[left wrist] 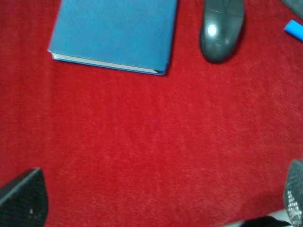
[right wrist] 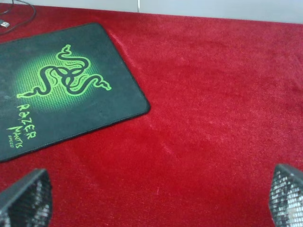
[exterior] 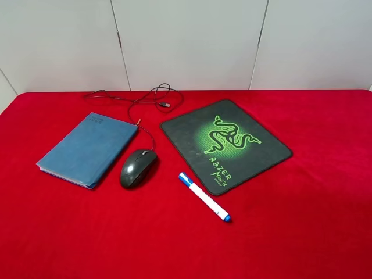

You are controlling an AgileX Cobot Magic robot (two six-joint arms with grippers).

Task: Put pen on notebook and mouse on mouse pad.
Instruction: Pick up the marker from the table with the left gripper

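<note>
1. While both arms hang clear of the work, I record one red-covered table [exterior: 325, 232] carrying all four task items, none at its target.
2. One mouse pad [exterior: 192, 136], lying flat with the logo up and its surface bare, ready to receive.
3. One notebook [exterior: 87, 148], closed and cover up, with nothing on it.
4. One mouse [exterior: 138, 168], on the cloth between the notebook and the pad. Its single cable [exterior: 145, 125] loops toward the far edge, and I judge it will drag.
5. One pen [exterior: 204, 196], on the cloth just beside the pad's near corner, with the mouse between it and the notebook.
6. Two grippers, the left gripper [left wrist: 158, 198] and the right gripper [right wrist: 156, 198]. Both have their jaws spread wide and hold nothing.
</note>
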